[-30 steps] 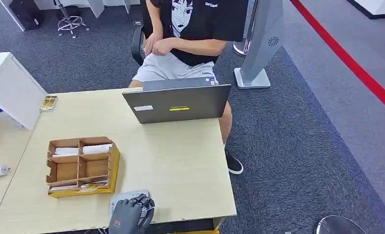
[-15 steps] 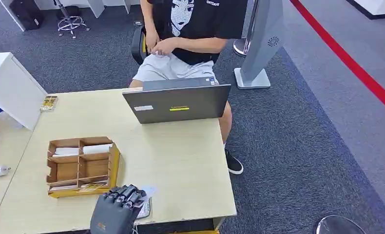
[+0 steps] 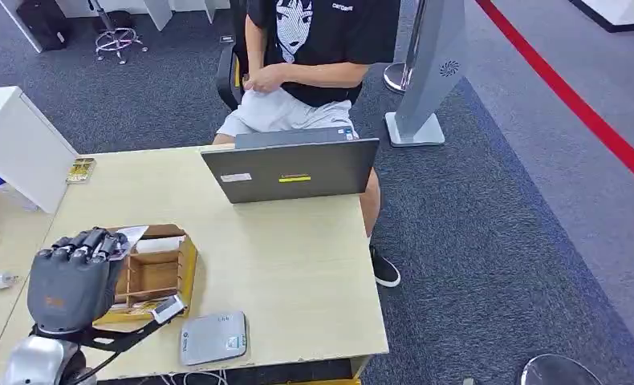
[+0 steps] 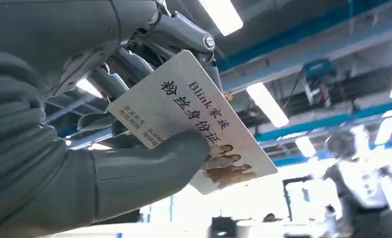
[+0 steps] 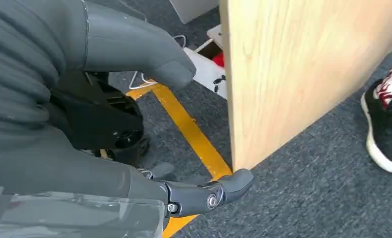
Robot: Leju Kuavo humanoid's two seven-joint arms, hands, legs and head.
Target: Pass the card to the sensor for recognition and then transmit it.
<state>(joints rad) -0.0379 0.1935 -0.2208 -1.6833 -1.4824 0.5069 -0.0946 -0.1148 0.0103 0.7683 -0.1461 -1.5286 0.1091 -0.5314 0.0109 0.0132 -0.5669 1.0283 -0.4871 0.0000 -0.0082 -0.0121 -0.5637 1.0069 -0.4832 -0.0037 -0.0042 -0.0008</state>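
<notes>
My left hand (image 3: 71,278) is raised over the desk's front left, back of the hand toward the camera, above the wooden organizer (image 3: 163,271). It holds a white card (image 3: 129,234), whose edge sticks out past the fingers. In the left wrist view the thumb and fingers of the left hand (image 4: 60,148) pinch the card (image 4: 184,114), which carries printed characters and a small picture. The grey flat sensor (image 3: 212,338) lies uncovered near the desk's front edge, right of the hand. My right hand (image 5: 85,124) hangs beside the desk's side panel (image 5: 293,74) and holds nothing.
A grey laptop (image 3: 294,168) stands open at the far side of the light wooden desk (image 3: 298,273). A person (image 3: 314,48) sits behind it on a chair. A white cabinet (image 3: 17,144) stands at the left. A grey pillar stand (image 3: 426,72) rises on the carpet.
My left hand has risen from the sensor at the desk's front edge and moved left and up with the card. The sensor is now uncovered.
</notes>
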